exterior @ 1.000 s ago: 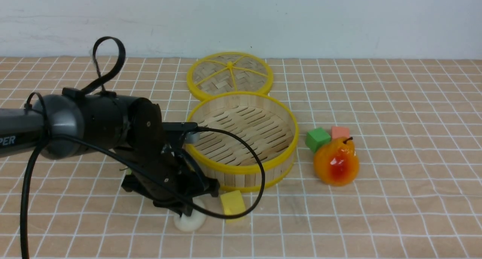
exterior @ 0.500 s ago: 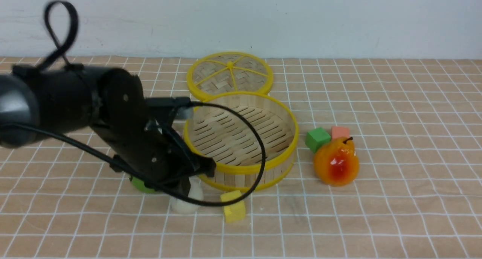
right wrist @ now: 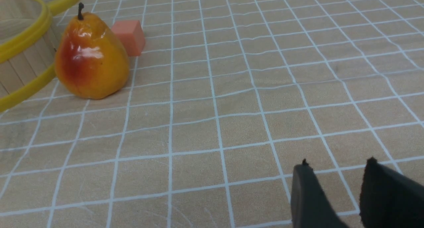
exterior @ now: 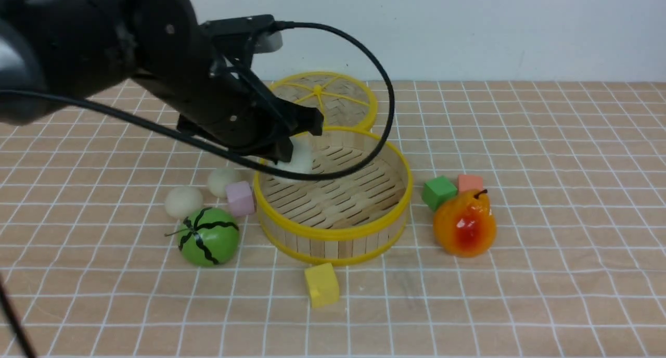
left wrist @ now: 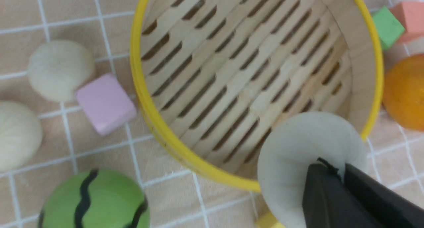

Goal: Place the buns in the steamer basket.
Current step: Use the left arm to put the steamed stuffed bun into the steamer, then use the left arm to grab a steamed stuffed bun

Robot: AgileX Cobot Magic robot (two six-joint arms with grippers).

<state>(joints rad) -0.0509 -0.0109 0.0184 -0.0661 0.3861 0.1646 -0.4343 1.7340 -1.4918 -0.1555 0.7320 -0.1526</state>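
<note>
My left gripper (exterior: 294,151) is shut on a cream bun (exterior: 301,161) and holds it in the air over the left inner rim of the bamboo steamer basket (exterior: 333,234). In the left wrist view the bun (left wrist: 294,145) sits pinched between the closed black fingers of the left gripper (left wrist: 338,166), over the basket's yellow rim (left wrist: 139,79); the slatted floor holds nothing. Two more buns (exterior: 183,202) (exterior: 222,181) lie on the cloth left of the basket. My right gripper (right wrist: 336,161) is open and empty, low over bare cloth.
A pale pink cube (exterior: 240,197) touches the basket's left side and a green watermelon toy (exterior: 208,237) lies in front of the buns. The flat lid (exterior: 317,100) lies behind the basket. A yellow cube (exterior: 321,284) is in front; a pear (exterior: 464,224), green cube (exterior: 438,191) and salmon cube (exterior: 470,182) are to the right.
My left arm has lifted the bun off the cloth beside the yellow cube and carried it up and back over the basket's rim, uncovering the watermelon, pink cube and two other buns.
</note>
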